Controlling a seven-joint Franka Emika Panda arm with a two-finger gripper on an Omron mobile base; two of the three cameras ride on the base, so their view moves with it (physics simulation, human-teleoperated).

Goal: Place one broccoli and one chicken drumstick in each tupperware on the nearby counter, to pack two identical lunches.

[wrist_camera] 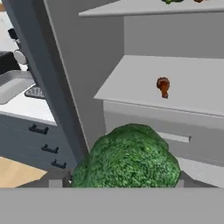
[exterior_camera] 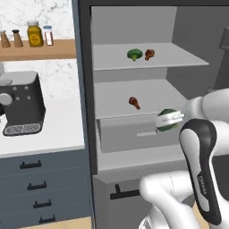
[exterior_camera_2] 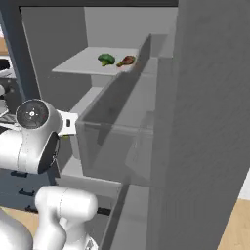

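Between the fingers (wrist_camera: pixel 116 183), clamped on it, a broccoli (wrist_camera: pixel 127 158) leaves both tips in view, its stalk unseen

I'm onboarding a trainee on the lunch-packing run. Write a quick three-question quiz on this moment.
1. True or false: the gripper holds a chicken drumstick.
2. How many food items lie on the fridge's upper shelf? A) one B) two C) four
3. Fill in: on the lower shelf, above the drawer, lies one ____.

Key:
1. False. The hand view shows a broccoli between the fingers.
2. B: a second broccoli beside a drumstick.
3. chicken drumstick.
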